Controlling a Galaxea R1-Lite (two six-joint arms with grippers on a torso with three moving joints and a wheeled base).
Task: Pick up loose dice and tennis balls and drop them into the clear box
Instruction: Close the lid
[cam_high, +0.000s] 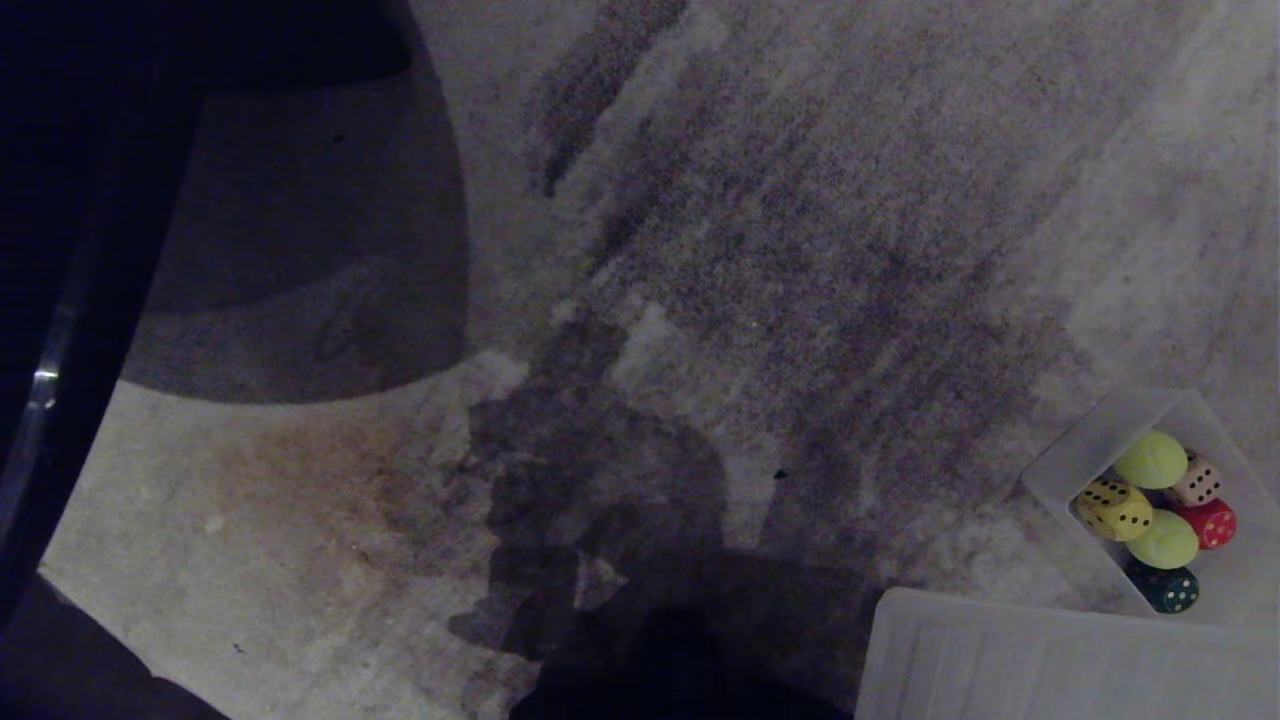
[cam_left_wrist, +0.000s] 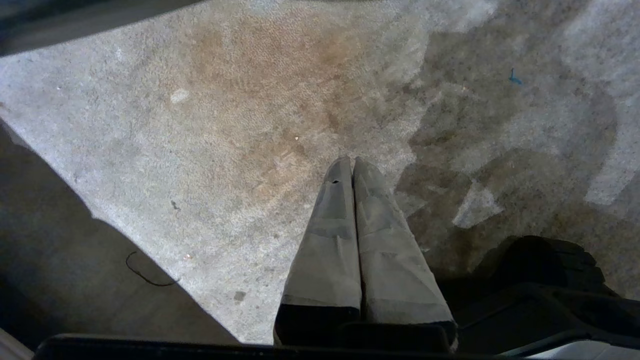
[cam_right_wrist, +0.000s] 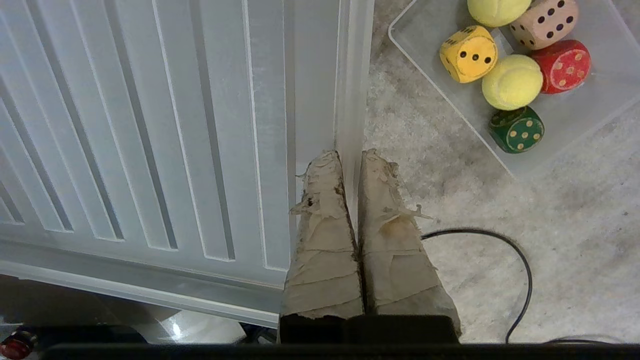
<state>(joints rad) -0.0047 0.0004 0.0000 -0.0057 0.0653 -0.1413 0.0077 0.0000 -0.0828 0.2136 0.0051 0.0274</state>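
While the dice (cam_right_wrist: 469, 53) and tennis balls (cam_right_wrist: 512, 81) lay inside the clear box (cam_right_wrist: 425, 35) on the carpet, light, the balls soft, easiest pinched across their middles, both grippers' fingers (cam_right_wrist: 395, 210) were pressed together, empty

Carpet (cam_high: 760, 250) is presenting rough, stained pile; clear box (cam_right_wrist: 430, 65) and ribbed lid (cam_right_wrist: 150, 125) are showing smooth translucent plastic; tennis balls (cam_right_wrist: 512, 82) are looking fuzzy.
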